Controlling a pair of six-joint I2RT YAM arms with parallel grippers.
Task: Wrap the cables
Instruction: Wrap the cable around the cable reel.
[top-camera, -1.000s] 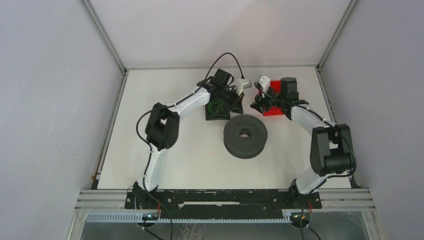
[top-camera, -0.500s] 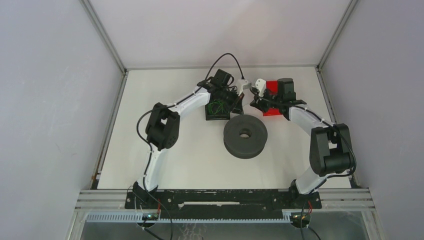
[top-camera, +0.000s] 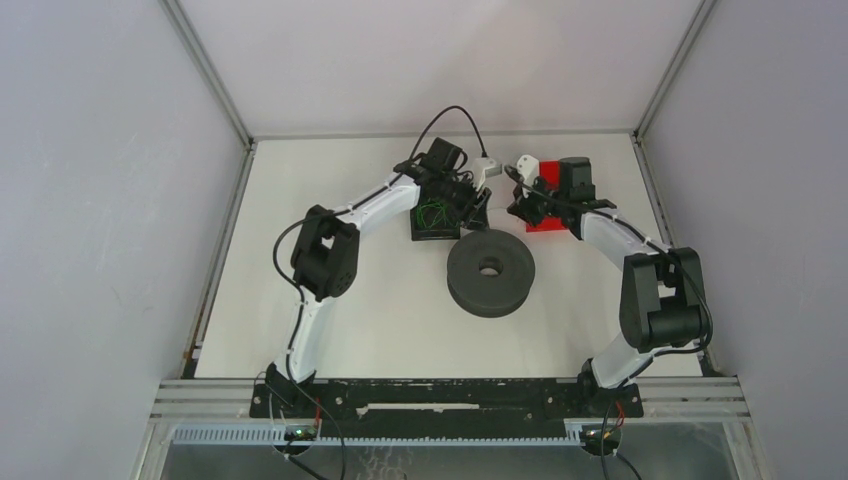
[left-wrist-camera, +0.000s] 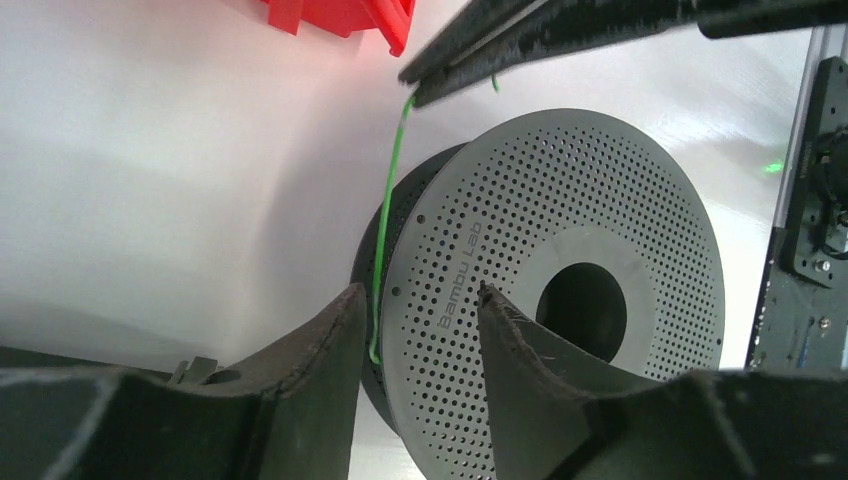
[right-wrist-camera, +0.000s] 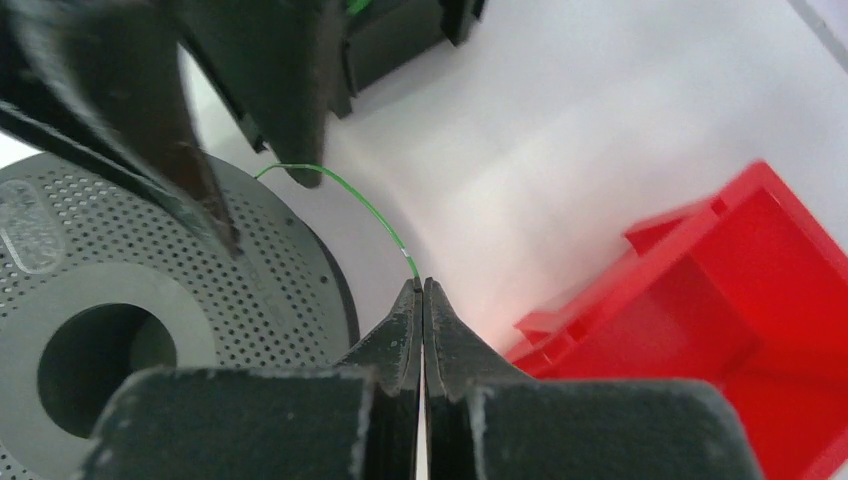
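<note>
One thin green cable (left-wrist-camera: 390, 190) runs from my right gripper's shut tips down past the rim of the grey perforated spool (left-wrist-camera: 560, 280). Its free end hangs beside the inner face of my left gripper's finger (left-wrist-camera: 330, 340). My left gripper (left-wrist-camera: 420, 300) is open and grips nothing. My right gripper (right-wrist-camera: 420, 285) is shut on the green cable (right-wrist-camera: 350, 195), just above the spool (right-wrist-camera: 120, 300). From above, my left gripper (top-camera: 478, 200) and my right gripper (top-camera: 513, 205) nearly meet behind the spool (top-camera: 490, 272). More green cables (top-camera: 433, 213) lie looped in a black bin.
The black bin (top-camera: 436, 232) stands left of the grippers, under my left wrist. A red bin (top-camera: 545, 222) sits under my right wrist, and the red bin (right-wrist-camera: 720, 330) fills the right wrist view's right side. White walls close in the table.
My right gripper has closed on the green cable and shifted slightly right. My left gripper has opened and let the cable go.
</note>
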